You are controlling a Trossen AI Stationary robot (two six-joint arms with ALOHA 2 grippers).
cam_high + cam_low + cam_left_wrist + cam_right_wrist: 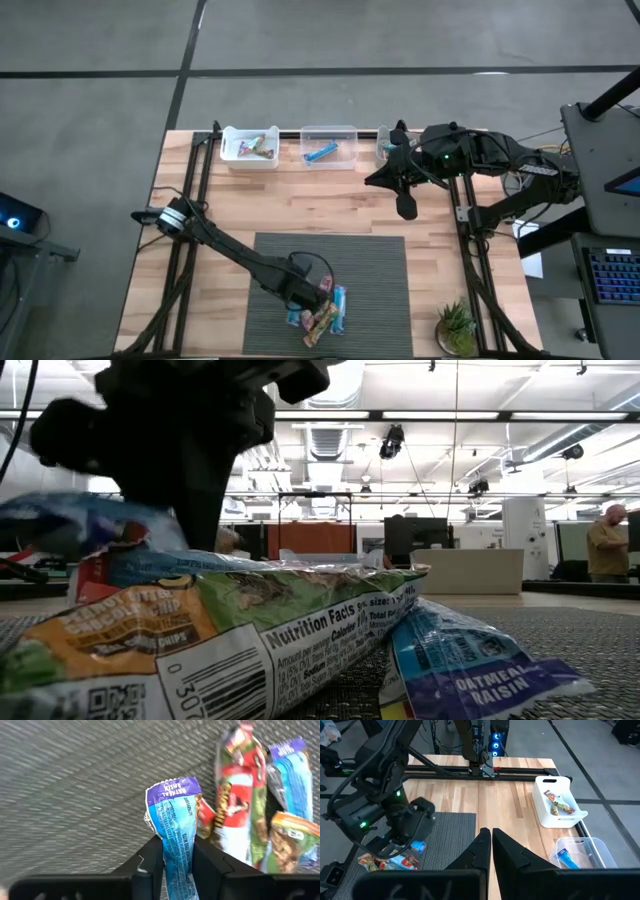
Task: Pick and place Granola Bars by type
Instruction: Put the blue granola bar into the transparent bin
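Several granola bars (322,310) lie in a small pile at the near edge of the grey mat (330,260), some blue, some green, red and orange (240,810). My left gripper (177,862) stands over the pile, pointing steeply down, shut on a blue bar (175,825) with a purple end. From the right wrist view, that gripper (409,837) shows with the blue bar (418,847) under it. My right gripper (491,840) waits shut, high over the table's far right (405,205). My left gripper pinches the blue bar's two long sides (176,855) between its two fingers (150,867). The fingers come from above and point down across the bar. The bar's purple end (172,787) sticks out sideways from between the fingers. Whether that end touches the mat cannot be told.
At the far edge stand a white bin (250,147) holding multicoloured bars and a clear bin (328,147) holding a blue bar. A small potted plant (457,325) sits at the near right corner. Bare wood lies between mat and bins.
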